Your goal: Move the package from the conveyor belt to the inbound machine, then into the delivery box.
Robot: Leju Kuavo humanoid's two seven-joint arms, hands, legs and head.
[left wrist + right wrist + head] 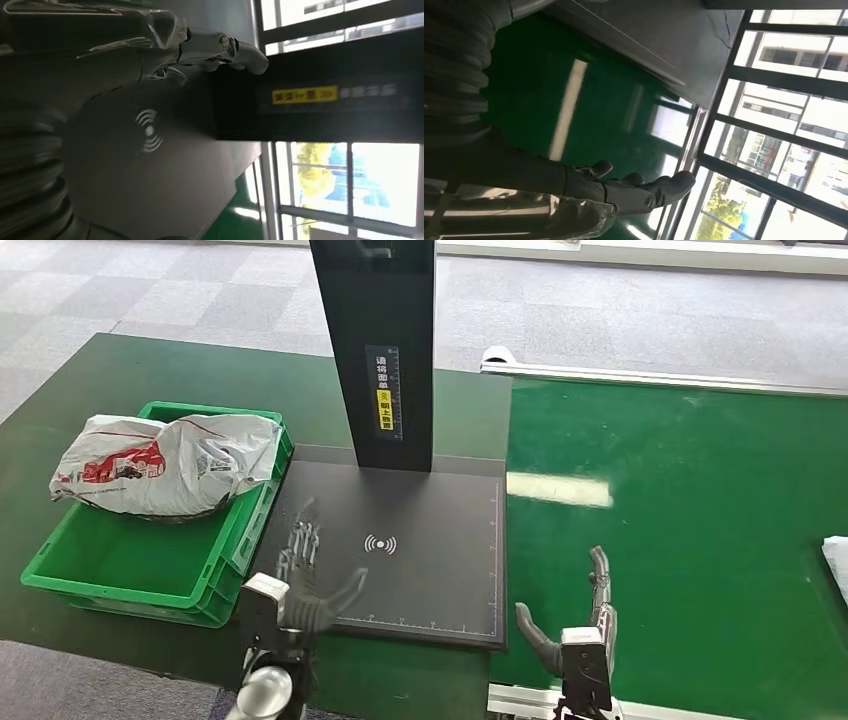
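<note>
Package's in the box

We see the package (pixel 165 462) lying in the green delivery box (pixel 130 565); beside the box, left hand (pixel 305 585) and right hand (pixel 580 625) spread, holding nothing.

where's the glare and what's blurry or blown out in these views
Head view: a bright glare patch on the conveyor belt, left hand blurred, otherwise sharp. Left wrist view: dim scanner plate, soft blurred left hand, windows overexposed. Right wrist view: reflected streaks on the belt, right hand dark against blown-out windows.
</note>
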